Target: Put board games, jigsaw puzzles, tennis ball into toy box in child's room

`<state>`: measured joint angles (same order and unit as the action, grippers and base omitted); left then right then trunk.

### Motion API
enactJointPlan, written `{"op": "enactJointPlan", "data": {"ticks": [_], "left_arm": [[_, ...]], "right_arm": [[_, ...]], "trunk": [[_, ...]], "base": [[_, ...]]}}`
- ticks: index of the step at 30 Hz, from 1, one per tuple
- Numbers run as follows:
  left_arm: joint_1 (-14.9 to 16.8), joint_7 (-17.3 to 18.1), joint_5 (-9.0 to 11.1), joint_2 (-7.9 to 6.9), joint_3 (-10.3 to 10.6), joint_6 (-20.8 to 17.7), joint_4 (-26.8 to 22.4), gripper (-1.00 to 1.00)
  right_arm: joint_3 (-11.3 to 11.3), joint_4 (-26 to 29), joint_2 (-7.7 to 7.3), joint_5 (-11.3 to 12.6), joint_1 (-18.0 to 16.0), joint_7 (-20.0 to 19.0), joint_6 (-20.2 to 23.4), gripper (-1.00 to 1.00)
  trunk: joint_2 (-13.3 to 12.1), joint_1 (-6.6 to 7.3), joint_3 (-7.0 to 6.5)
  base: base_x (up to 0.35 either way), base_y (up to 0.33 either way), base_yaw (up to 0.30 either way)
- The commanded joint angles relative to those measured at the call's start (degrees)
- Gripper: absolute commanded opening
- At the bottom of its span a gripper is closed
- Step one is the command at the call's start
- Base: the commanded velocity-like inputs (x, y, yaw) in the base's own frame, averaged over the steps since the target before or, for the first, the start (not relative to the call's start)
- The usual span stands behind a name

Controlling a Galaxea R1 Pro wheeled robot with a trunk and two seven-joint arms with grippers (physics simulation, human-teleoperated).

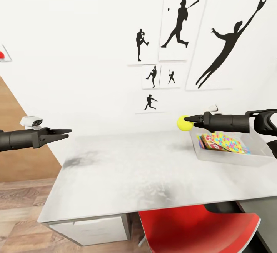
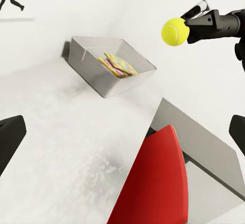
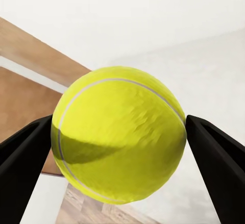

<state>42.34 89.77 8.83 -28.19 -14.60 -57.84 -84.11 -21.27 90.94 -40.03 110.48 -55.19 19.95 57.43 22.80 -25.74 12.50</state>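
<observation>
My right gripper [image 1: 186, 120] is shut on the yellow tennis ball [image 1: 184, 124], holding it in the air above the table [image 1: 127, 176], just left of the toy box [image 1: 231, 159]. The ball [image 3: 118, 141] sits squarely between both dark fingers. The pale grey toy box [image 2: 92, 76] stands at the table's right end and holds flat toys topped by a jigsaw puzzle [image 1: 227, 143] [image 2: 118, 65] of bright pieces. A red-printed flat box [image 1: 209, 141] peeks out beneath it. My left gripper [image 1: 66, 132] hovers open at the table's left end, holding nothing. The bed is out of view.
A red chair [image 1: 200, 230] [image 2: 153, 183] is tucked under the table's front edge on the right. A grey drawer unit [image 1: 92, 230] sits under the table. Sports silhouette posters [image 1: 177, 26] hang on the white wall behind. Wood plank floor [image 1: 19, 207] lies to the left.
</observation>
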Motion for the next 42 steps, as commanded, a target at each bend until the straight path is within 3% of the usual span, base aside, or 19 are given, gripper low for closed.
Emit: {"op": "enactJointPlan", "data": {"ticks": [1, 28, 42], "left_arm": [[0.04, 0.23, -0.04, -0.02, 0.01, -0.61, 0.0, 1.0], [0.02, 0.23, -0.04, -0.17, 0.01, -0.59, 0.0, 1.0], [0.02, 0.23, -0.04, -0.28, 0.0, -0.61, 0.0, 1.0]], "right_arm": [[-0.09, 0.03, -0.05, 0.62, -0.1, 0.53, -0.04, -1.0], [0.0, -0.06, -0.12, 0.62, -0.1, 0.53, -0.04, -1.0], [0.0, -0.29, -0.13, 0.57, -0.1, 0.53, -0.04, -1.0]], "trunk": [[0.12, -0.04, 0.02], [0.12, -0.04, -2.55], [0.12, -0.04, -3.85]], "base": [[0.0, 0.0, 0.0], [0.0, -0.011, 0.0], [0.0, -0.123, -0.131]]}}
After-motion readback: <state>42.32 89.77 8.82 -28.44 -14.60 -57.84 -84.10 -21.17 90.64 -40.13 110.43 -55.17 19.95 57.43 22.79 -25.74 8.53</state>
